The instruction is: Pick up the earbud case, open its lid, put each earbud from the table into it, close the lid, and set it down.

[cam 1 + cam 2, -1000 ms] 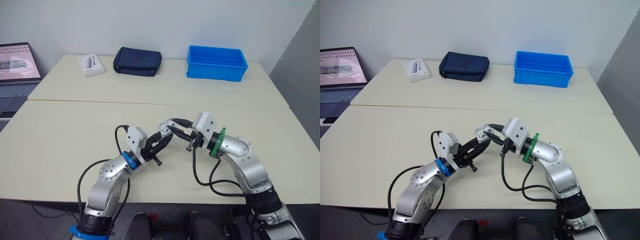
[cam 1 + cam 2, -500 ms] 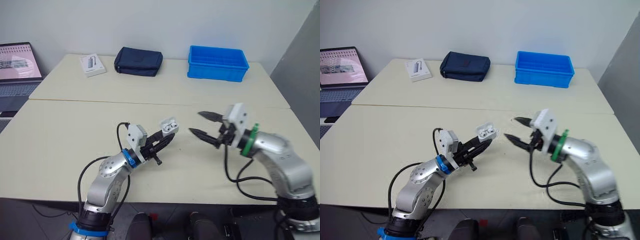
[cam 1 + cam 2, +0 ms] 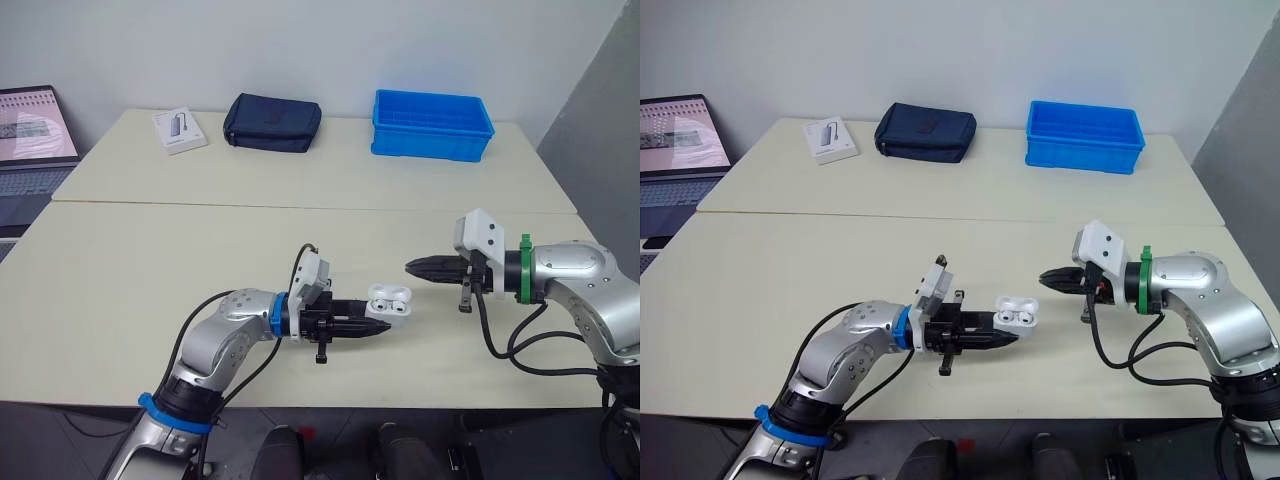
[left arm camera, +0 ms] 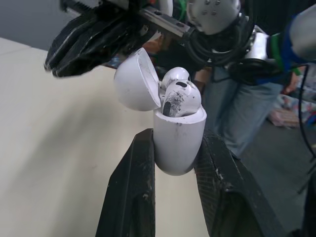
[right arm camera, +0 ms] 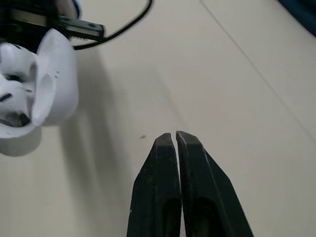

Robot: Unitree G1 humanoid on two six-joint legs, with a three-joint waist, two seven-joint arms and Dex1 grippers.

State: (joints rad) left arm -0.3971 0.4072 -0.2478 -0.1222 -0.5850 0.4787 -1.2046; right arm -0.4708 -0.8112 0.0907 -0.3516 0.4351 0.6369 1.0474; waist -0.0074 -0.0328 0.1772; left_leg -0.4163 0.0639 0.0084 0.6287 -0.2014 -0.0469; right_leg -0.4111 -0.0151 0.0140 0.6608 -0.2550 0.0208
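Note:
The white earbud case (image 3: 388, 306) hangs just above the near table, its lid swung open and two white earbuds (image 4: 177, 94) seated inside. My left gripper (image 3: 378, 325) is shut on the case body (image 4: 178, 140). A short way to its right, my right gripper (image 3: 413, 267) points left with its fingers (image 5: 173, 148) pressed together and nothing between them. In the right wrist view the open case (image 5: 34, 94) sits to the upper left of those fingertips.
On the far table stand a blue bin (image 3: 432, 124), a dark blue pouch (image 3: 273, 122) and a small white box (image 3: 180, 129). A laptop (image 3: 35, 135) sits beyond the left edge. A seam (image 3: 300, 207) splits the two tables.
The left arm has swung the case to the right. The right gripper, open half a second ago, has shut and now points left.

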